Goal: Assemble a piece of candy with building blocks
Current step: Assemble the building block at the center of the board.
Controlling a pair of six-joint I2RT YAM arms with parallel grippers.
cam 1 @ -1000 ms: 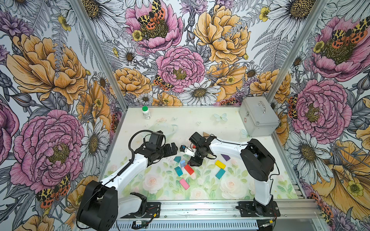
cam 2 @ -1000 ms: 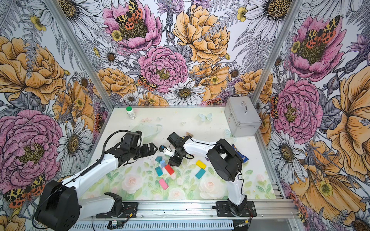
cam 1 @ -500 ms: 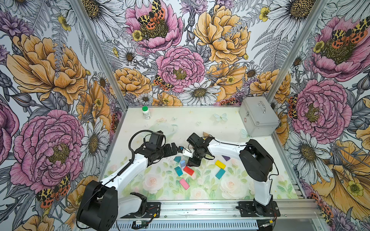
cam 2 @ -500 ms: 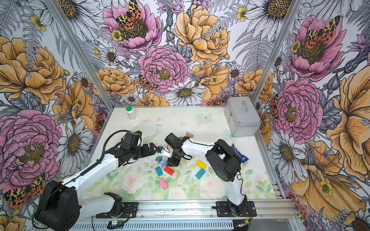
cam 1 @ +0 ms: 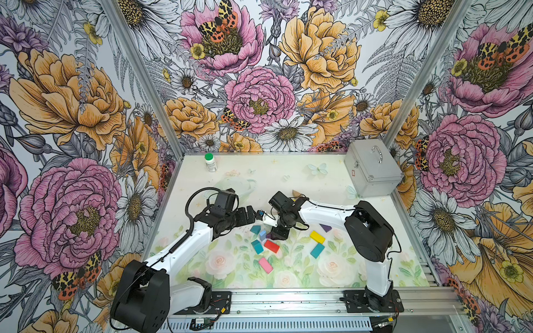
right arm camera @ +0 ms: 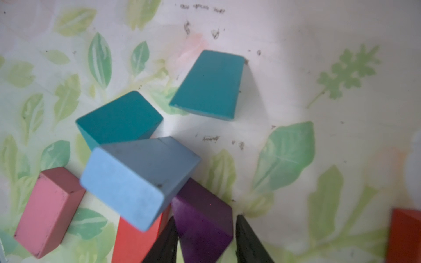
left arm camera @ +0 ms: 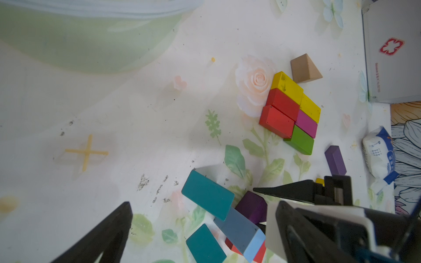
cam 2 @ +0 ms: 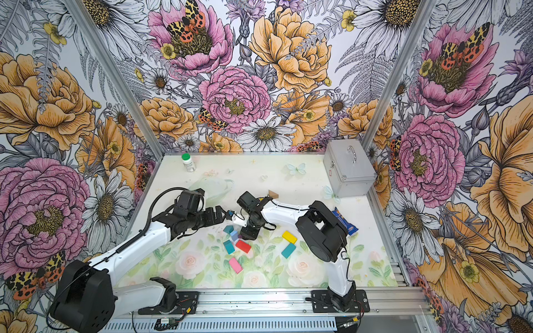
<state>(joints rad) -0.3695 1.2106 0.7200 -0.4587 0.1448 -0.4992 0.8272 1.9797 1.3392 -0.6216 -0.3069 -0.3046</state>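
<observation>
Floral mat (cam 1: 288, 178) | left tool (cam 1: 255, 215) stays wide open, empty | right tool (right arm camera: 205, 218) barely shifted, pinching purple block (right arm camera: 200, 202)

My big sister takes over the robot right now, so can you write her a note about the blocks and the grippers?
Left gripper: open, empty, hovering.
Right gripper: pointing down, fingers either side of the purple block; grip unclear.
Done: six-brick patch (two yellow, two red, magenta, green) lies flush, tan triangle beside one end.
Loose: light blue brick tilted among teal bricks, red brick, pink brick; yellow brick, lone teal brick, purple triangle farther out, by the right arm.
Left: probably a triangle at the patch's other end; target shape isn't shown.
</observation>
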